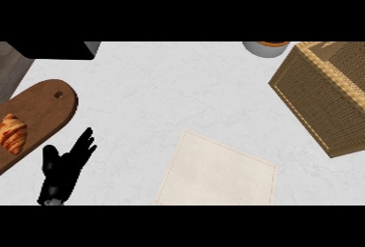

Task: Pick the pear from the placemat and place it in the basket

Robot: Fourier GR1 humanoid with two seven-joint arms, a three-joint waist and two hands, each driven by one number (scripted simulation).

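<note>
I see my left hand (65,164) at lower left, fingers straight and spread, holding nothing, beside the wooden board (43,108) with a croissant (13,132), empty cream placemat (217,173) right of it, basket (329,91) far right, pear nowhere I can make out.

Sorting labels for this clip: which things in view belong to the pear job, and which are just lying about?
Job: placemat, basket, left hand resting open. No pear shows.
Lying about: wooden board, croissant, cup, dark box.
</note>
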